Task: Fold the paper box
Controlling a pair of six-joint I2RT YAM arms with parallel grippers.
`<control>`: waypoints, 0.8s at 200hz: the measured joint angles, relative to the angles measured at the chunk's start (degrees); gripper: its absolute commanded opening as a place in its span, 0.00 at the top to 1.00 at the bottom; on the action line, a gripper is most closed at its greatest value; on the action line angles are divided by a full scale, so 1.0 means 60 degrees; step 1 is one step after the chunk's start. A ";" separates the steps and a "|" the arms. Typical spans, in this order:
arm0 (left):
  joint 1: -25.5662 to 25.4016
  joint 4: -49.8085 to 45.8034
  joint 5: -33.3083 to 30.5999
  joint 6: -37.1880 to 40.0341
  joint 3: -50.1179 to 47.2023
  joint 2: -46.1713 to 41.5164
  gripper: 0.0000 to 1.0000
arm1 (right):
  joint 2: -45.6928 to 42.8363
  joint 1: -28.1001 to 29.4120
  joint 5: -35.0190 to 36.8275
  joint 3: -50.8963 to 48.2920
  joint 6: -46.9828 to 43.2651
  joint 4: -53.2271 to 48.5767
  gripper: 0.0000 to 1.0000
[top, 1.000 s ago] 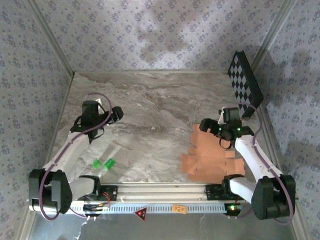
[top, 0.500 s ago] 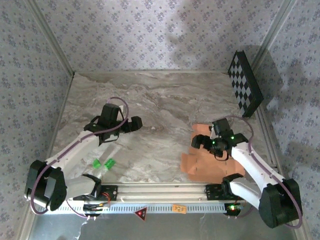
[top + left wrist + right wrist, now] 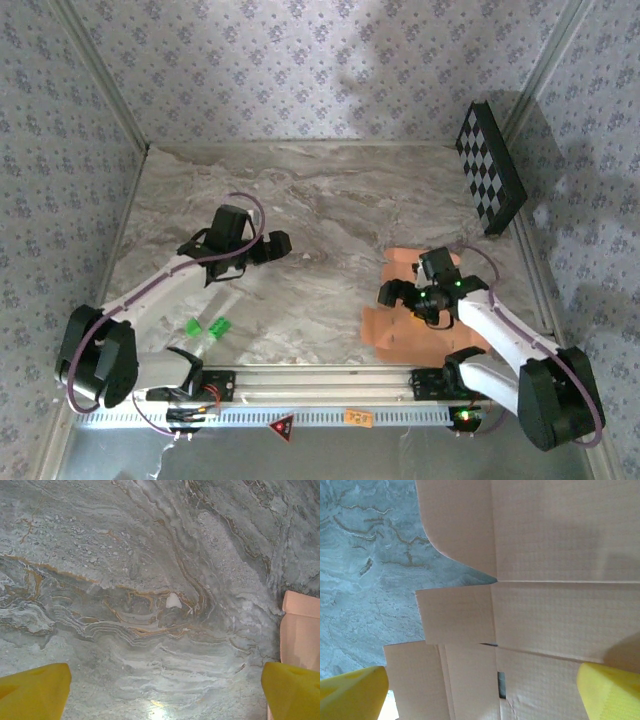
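**Top view.** A marbled table (image 3: 330,200) sits inside patterned walls. The paper box (image 3: 395,335) lies flat and unfolded at the near right, close to the right arm's base. The right gripper (image 3: 392,293) hangs over its left part with its jaws spread wide, holding nothing. The left gripper (image 3: 278,245) is over bare table left of centre, apart from the box. It too is wide open and empty. Two small green pieces (image 3: 207,328) lie near the left arm's base. A checkerboard panel (image 3: 490,170) leans against the right wall.

**Left wrist view.** Yellow fingertips (image 3: 32,690) sit at both lower corners with bare marble between them. An edge of the paper box (image 3: 301,630) shows at the right of the picture.

**Right wrist view.** The camera looks down on creased panels and three flaps of the paper box (image 3: 545,555). The yellow fingertips (image 3: 610,690) are far apart, one over a panel and one at the flaps' outer edge. I cannot tell whether either touches the card.

**Risks.**
- The sheet lies flush on the table, so closing the jaws may grip nothing, or may scrape and crumple a flap.
- The card looks thin and the marble smooth. A push from the right arm alone could slide the whole box away, because the left arm is too far off to pin it.
- Pressure off a crease could bend a panel in the wrong place or tear at the slits between flaps.
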 measured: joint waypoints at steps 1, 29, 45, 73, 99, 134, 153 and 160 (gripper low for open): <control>0.0000 0.0000 0.0000 0.0000 0.0000 0.0000 0.02 | 0.0018 0.0007 -0.0011 0.0000 0.0004 0.0029 0.01; 0.0000 -0.0011 0.0000 -0.0018 0.0007 0.0080 0.02 | 0.0433 0.0266 -0.0197 0.0004 0.0124 0.0663 0.02; 0.0000 -0.0011 -0.0004 -0.0018 0.0022 0.0098 0.02 | 0.0754 0.0463 -0.0262 0.0117 0.0226 0.0987 0.02; 0.0000 -0.0022 -0.0055 -0.0015 0.0058 0.0109 0.02 | 0.1435 0.0823 -0.0324 0.0426 0.0379 0.1570 0.02; 0.0000 -0.0051 -0.0182 0.0011 0.0095 0.0109 0.02 | 0.2346 0.1271 -0.0331 0.0958 0.0492 0.2116 0.02; 0.0000 -0.0120 -0.0251 0.0022 0.0120 0.0109 0.02 | 0.4065 0.1978 -0.0401 0.2244 0.0586 0.2816 0.02; 0.0000 -0.0182 -0.0251 0.0022 0.0127 0.0106 0.02 | 0.5013 0.2353 -0.0437 0.3078 0.0612 0.3133 0.02; 0.0000 -0.0211 -0.0251 0.0022 0.0127 0.0106 0.02 | 0.5344 0.2484 -0.0474 0.3384 0.0634 0.3275 0.02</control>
